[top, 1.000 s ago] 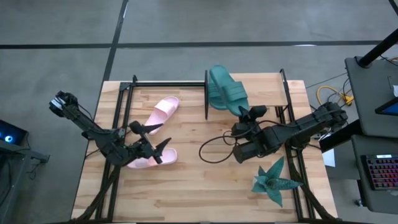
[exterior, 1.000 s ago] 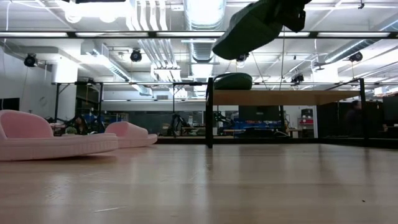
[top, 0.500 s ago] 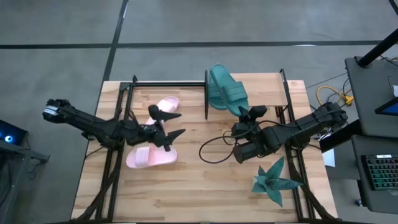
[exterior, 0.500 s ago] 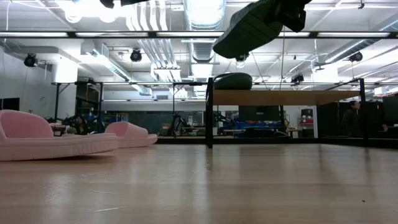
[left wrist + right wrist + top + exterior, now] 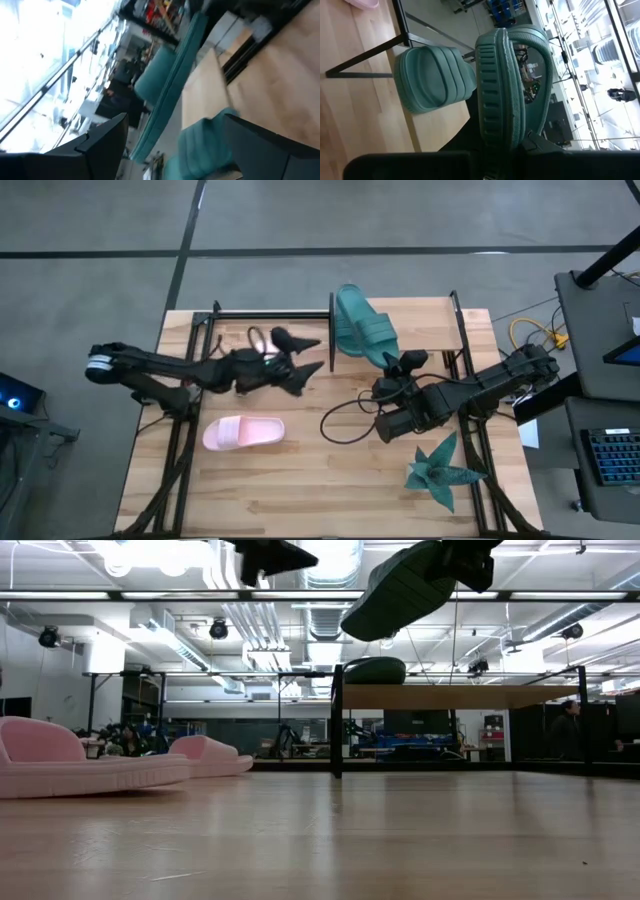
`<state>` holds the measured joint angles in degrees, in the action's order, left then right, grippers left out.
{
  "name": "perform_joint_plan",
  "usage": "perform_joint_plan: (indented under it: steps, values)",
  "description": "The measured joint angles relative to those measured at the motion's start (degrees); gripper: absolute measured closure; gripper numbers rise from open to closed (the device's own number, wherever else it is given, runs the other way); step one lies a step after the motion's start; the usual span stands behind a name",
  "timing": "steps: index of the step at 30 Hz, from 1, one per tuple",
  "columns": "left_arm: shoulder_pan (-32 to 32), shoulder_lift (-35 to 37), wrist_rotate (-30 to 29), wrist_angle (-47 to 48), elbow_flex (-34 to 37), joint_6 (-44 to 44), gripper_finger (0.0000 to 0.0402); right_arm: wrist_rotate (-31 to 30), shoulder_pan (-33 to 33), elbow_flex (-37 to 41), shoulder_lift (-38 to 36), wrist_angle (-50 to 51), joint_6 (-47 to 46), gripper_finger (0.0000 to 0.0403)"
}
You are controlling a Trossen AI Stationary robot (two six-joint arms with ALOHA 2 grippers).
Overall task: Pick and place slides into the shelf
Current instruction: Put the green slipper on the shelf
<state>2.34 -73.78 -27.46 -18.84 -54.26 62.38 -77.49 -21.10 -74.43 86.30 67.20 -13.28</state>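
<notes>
One dark teal slide (image 5: 375,670) lies on the shelf's light wood board (image 5: 470,697). A second teal slide (image 5: 405,588) hangs tilted above it, with my right gripper (image 5: 398,363) shut on it. A pink slide (image 5: 243,432) lies flat on the table near the front left. The other pink slide (image 5: 205,755) sits farther back, under my left arm in the high view. My left gripper (image 5: 318,353) hovers level and open just left of the shelf, well above the table, with nothing between its fingers. My right gripper pinches the teal slide by the end of its sole (image 5: 506,142) nearest the arm, one finger under the sole and one above. The fingers come nearly level from the table's right side, along the slide. The slide is lifted clear, strap up, its free end (image 5: 350,625) drooping.
A teal spiky star plant (image 5: 440,470) stands at the near right. Black frame rails (image 5: 185,430) run along both table sides. A black cable (image 5: 345,420) loops beside the right arm. Bare wood shows at the near middle. A person (image 5: 570,725) stands in the room behind.
My left gripper has swung from above the near pink slide toward the table's far edge and right, up to the shelf's left end, rising and rolling about its own axis. It has stayed open. Both pink slides lie where they were.
</notes>
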Motion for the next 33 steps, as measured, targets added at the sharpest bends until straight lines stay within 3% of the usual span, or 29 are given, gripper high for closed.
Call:
perform_joint_plan:
  steps: [16,33]
  values:
    - [-9.0,-13.1,9.2,3.6,-12.5,1.1,0.0095,0.0,-3.2,0.0,0.0,0.0,0.2,0.0373]
    - [-10.6,-14.9,9.9,4.4,-14.3,1.0,0.0096,0.0,-5.7,-0.3,0.0,-0.2,0.4,0.0373]
